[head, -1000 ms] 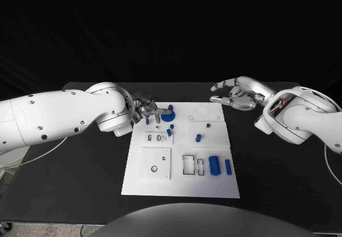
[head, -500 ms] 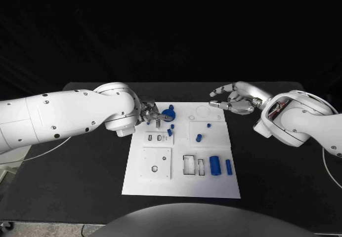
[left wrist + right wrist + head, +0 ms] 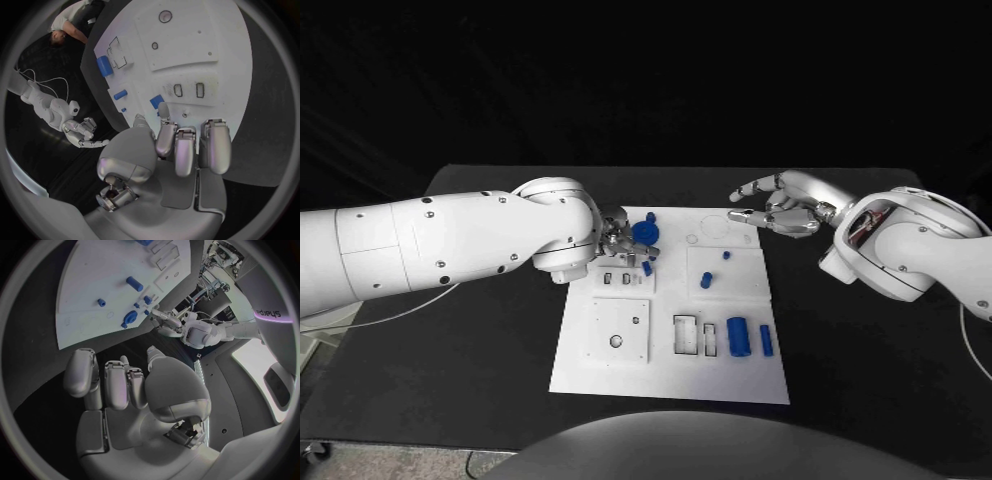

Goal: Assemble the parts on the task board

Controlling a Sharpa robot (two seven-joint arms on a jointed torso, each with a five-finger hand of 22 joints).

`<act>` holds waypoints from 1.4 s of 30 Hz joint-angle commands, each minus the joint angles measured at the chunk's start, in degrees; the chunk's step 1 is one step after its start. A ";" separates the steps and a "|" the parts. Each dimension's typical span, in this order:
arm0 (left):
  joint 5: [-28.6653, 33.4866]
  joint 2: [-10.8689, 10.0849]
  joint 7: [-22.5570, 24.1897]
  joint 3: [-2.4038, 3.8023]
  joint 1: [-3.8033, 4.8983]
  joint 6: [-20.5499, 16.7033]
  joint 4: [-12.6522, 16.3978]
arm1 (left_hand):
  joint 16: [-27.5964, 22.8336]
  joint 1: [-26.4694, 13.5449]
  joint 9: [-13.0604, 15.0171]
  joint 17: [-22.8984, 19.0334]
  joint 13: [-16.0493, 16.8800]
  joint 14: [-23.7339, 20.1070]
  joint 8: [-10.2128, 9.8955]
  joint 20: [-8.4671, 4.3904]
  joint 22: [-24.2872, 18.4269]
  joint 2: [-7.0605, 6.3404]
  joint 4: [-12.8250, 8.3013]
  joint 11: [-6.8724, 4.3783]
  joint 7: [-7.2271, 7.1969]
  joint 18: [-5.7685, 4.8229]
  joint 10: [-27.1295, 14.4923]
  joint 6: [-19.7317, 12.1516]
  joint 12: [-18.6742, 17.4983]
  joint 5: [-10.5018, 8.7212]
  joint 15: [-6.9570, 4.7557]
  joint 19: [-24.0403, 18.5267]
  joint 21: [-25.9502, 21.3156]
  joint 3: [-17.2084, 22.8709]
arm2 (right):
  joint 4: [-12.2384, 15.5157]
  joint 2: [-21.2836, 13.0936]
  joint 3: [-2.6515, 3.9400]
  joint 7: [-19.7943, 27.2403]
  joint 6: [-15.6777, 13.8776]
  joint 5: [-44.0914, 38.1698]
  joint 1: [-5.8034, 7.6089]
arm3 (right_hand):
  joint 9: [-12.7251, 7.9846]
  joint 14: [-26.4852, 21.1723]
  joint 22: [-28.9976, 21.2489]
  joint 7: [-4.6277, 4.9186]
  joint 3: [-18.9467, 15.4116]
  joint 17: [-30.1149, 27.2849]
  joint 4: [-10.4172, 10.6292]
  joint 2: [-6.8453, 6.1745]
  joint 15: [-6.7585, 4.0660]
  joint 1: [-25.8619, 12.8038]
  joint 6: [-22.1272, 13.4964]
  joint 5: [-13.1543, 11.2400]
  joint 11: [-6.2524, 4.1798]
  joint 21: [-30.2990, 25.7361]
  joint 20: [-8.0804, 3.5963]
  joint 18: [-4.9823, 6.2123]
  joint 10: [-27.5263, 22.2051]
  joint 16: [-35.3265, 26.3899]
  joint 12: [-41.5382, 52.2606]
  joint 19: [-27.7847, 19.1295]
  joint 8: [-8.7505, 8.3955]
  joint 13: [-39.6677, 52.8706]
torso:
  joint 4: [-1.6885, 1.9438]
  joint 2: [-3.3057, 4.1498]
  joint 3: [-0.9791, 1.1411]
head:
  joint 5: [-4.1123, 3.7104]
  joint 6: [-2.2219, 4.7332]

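1. Across the middle of the head view, the white board (image 3: 672, 330) is lying lengthwise on the black table (image 3: 444, 350), carrying small blue parts: a round one (image 3: 645, 233) at upper left, two cylinders (image 3: 737, 337) at lower right.
2. At the board's upper-left edge, the left hand (image 3: 620, 243) is sitting just beside the round part; whether it is touching or gripping anything cannot be told.
3. Off the board's upper-right corner, the right hand (image 3: 782, 204) is hovering with fingers loosely curled and apart, holding nothing.
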 commanded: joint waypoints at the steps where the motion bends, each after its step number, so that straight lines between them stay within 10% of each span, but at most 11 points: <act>1: 1.38 0.53 0.76 0.03 -0.18 0.30 -0.37 | 0.13 0.87 0.34 15.07 22.45 5.93 -0.43 -0.06 2.52 0.04 -0.04 -3.26 0.07 -0.52 9.16 -0.34 8.71 0.60 -0.22 -0.56 -0.40 -0.51 | -0.09 0.07 -0.01 -0.38 1.58 -0.27 -0.14 | -0.11 2.23 4.02 0.11 -0.32 7.33 0.12 0.45 0.48 0.27 0.11 0.37 0.45 -0.44 0.07 0.64 5.91 -0.24 0.22 -0.57 0.33 15.09 | 0.00 -0.09 0.10 | 0.25 0.01; 42: 0.57 3.83 -1.92 0.05 -1.54 0.78 -3.27 | 0.13 4.47 3.12 15.07 22.45 5.93 -1.89 -0.26 2.47 -0.29 -0.75 -3.64 -0.39 -0.47 9.16 1.35 8.71 3.87 -0.51 -0.60 -0.81 1.40 | -1.59 0.61 -0.02 1.59 2.04 0.10 -1.81 | -0.31 2.01 3.93 0.14 -0.80 7.14 0.16 0.30 0.56 0.28 0.28 1.40 0.52 -1.04 0.16 0.73 5.91 -0.54 0.22 -0.86 0.51 15.09 | 0.12 -0.03 0.01 | 1.05 0.01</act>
